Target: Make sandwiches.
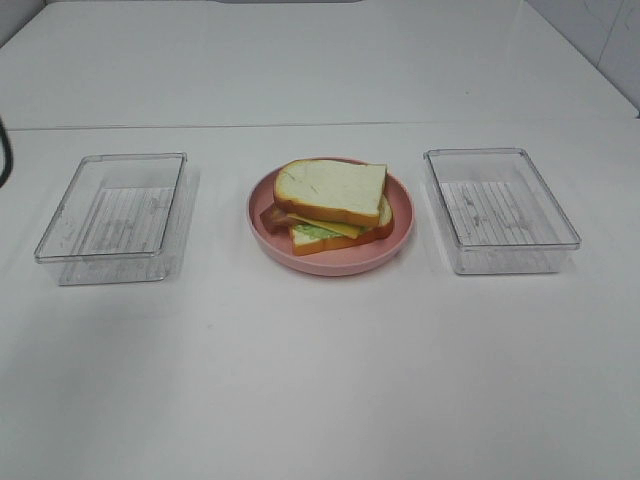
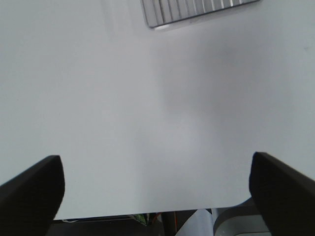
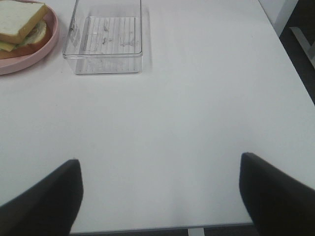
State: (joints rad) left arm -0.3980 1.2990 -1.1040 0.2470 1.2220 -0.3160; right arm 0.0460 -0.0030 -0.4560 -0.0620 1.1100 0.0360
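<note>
Gaping wide, both grippers empty

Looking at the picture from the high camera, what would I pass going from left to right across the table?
Empty clear tray → pink plate carrying the stacked sandwich → second empty clear tray.

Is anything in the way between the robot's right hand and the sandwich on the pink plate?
Partly. The right hand is open over bare table, and the clear tray sits on the table beside the pink plate, toward that hand's side. The sandwich itself is uncovered, so coming in from above looks free.
</note>
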